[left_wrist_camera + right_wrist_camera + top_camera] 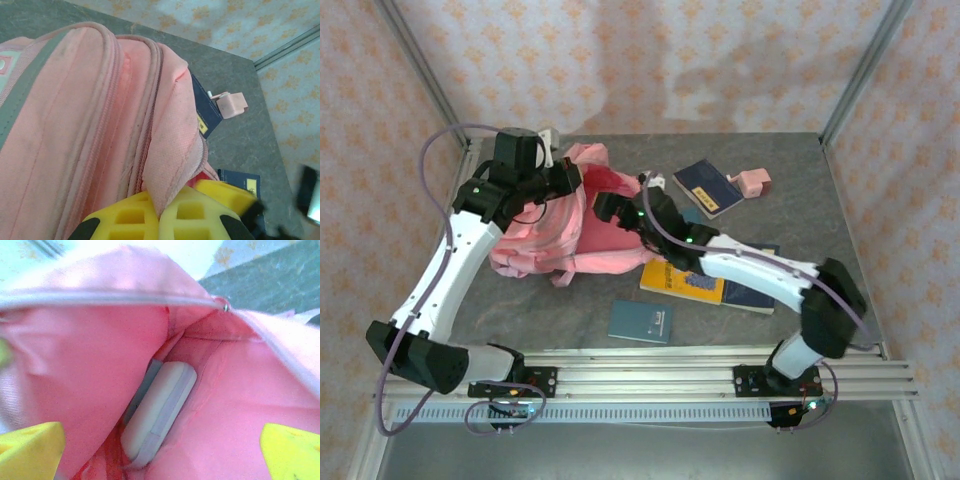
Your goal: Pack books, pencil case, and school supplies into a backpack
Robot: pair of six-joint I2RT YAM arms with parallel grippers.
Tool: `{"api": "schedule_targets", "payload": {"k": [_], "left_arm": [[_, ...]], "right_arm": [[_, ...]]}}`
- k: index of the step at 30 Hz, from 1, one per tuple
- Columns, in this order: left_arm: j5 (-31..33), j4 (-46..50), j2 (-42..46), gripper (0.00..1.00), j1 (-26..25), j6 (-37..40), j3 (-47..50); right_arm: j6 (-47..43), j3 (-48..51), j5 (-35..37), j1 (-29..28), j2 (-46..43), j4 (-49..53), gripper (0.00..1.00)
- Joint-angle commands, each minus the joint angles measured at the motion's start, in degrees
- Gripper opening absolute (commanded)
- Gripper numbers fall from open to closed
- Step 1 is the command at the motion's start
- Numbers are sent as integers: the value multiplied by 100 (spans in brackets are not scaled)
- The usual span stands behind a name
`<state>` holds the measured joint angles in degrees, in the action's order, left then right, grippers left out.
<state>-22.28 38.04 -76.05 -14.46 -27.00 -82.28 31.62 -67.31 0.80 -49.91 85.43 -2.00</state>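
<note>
While agape, claw over pencil case

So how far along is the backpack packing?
Done: a pale oblong item, likely the pencil case, lies inside the backpack. In hand: left pincer shut on the backpack's opening edge; right pincer open at the mouth, empty. Left: yellow book, labelled navy book, second navy book, teal notebook and pink sharpener on the table.

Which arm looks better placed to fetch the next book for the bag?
Right. The right gripper hangs open and empty inside the backpack, and the yellow book lies just under that arm. The left gripper is shut on the backpack's flap.
</note>
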Motion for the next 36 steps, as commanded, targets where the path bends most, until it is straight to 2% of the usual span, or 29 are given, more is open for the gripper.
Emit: {"api": "schedule_targets", "payload": {"k": [1,5,8,10,14,20,29,33,36], "left_arm": [[279,-444,3,0,9,-15,278],[189,-697,-25,0,12,-117,561],[-64,-947,-121,0,-71,-198,806],[-53,-993,-198,0,-182,-174,940],[-152,-1340,-332,0,-258,-275,1311],[-617,-1606,-515,0,-259,-601,1437],[-629,-1523,-619,0,-272,-539,1390],[-731,-1537,-747,0,-268,-599,1339],[-785,-1543,-797,0,-268,-622,1319]], "right_arm": [[-735,123,-642,323,-354,585,100],[-818,229,-382,632,-598,1029,100],[-939,-202,389,966,-413,2106,99],[-1123,-506,616,1249,-206,2657,100],[-1313,-824,833,2190,195,3050,100],[-1207,-1463,429,3613,1246,3068,99],[-1009,-2414,-263,4876,2533,2606,99],[-348,-3359,-549,5188,3284,3267,99],[522,-4293,-472,5289,3862,4284,99]]}}
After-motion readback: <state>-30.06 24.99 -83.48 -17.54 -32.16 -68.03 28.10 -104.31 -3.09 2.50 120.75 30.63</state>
